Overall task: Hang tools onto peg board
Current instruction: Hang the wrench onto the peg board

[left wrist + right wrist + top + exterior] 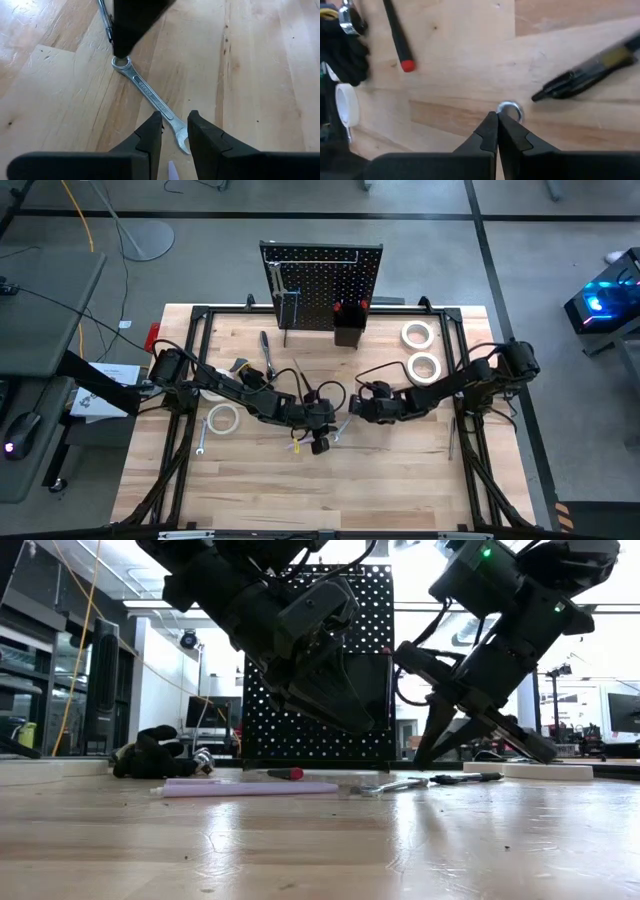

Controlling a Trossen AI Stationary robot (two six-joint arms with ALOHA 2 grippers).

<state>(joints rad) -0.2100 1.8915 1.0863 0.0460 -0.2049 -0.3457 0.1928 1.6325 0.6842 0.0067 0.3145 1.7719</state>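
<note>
Both tools flank one wrench [152,97], left tool [174,131] astride it.

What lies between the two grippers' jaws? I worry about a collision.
In the left wrist view a silver wrench on the wooden table spans from the left gripper to the right gripper.

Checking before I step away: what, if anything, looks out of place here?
Nothing looks damaged or spilled. Most tools simply lie loose on the table rather than on the peg board; a wrench lies flat between the left tool and right tool.
</note>
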